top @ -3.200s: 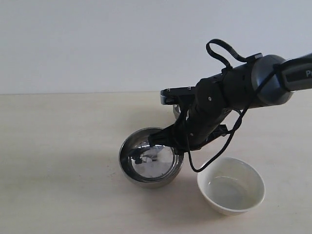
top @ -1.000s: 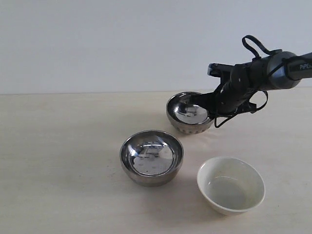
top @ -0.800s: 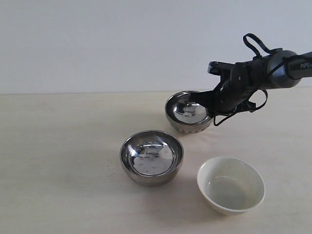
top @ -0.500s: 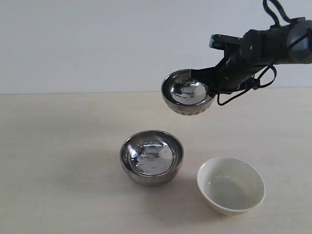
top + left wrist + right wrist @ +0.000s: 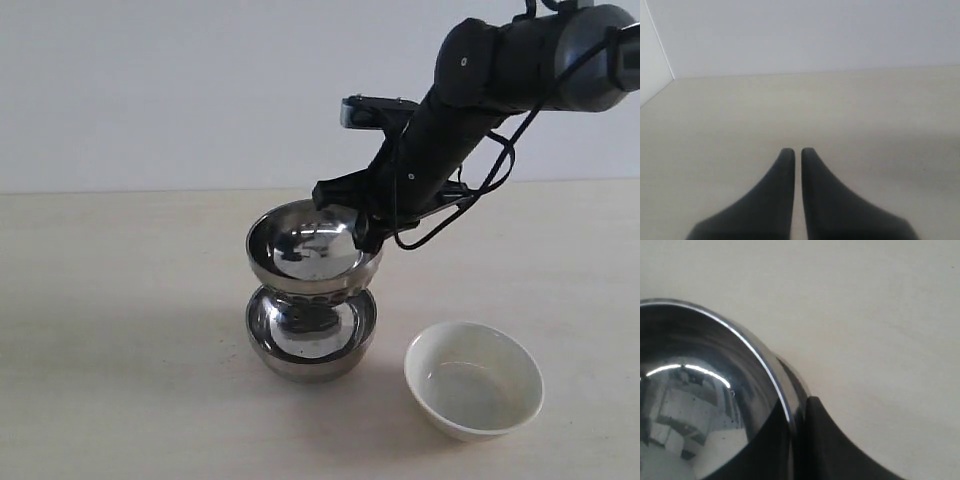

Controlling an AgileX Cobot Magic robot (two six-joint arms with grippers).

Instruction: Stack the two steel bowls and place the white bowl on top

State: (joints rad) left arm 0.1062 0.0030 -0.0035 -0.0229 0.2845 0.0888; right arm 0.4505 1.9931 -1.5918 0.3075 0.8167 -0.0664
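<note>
With right gripper [image 5: 364,232] clenched on the rim of the upper steel bowl [image 5: 308,250], holding it level and centred over the lower steel bowl [image 5: 312,345], for a clean nest. Off to the right, apart: white bowl [image 5: 473,380], free to go on as number 3. Left gripper [image 5: 796,152] pinched together on nothing.

Looks like a robot lab or test bench, probably. Just a pale wood-look tabletop [image 5: 120,400] against a blank white wall [image 5: 180,90], with a black robot arm [image 5: 450,120] and its looped cable [image 5: 497,160] reaching over it.
</note>
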